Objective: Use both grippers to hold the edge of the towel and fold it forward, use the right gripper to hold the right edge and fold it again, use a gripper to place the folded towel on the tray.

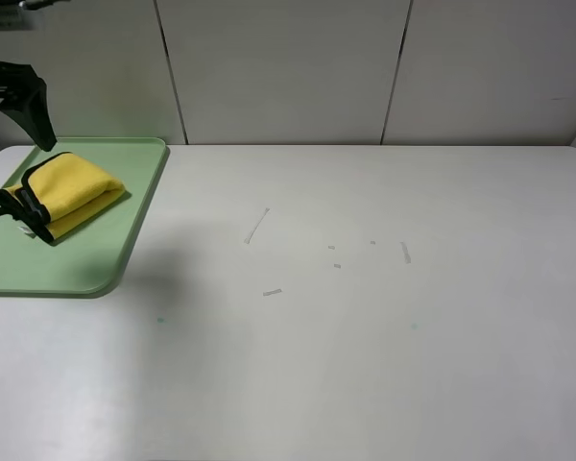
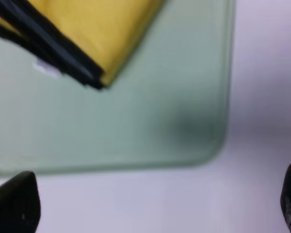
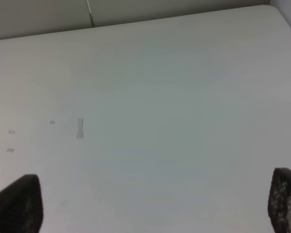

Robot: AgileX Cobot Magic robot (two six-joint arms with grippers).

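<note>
Left end effector (image 2: 150,206) open above tray (image 2: 184,121) edge; folded towel (image 2: 102,29) beyond, untouched; right open

A white counter (image 1: 365,365) carries a few small scraps of clear tape (image 1: 257,226), scattered around its middle. In the right wrist view one short upright strip (image 3: 80,128) and three tiny flecks (image 3: 10,141) lie ahead of the left-hand finger, well apart from both fingers. Behind the counter stands a pale panelled wall (image 1: 283,67) with thin dark vertical seams (image 1: 170,72).
</note>
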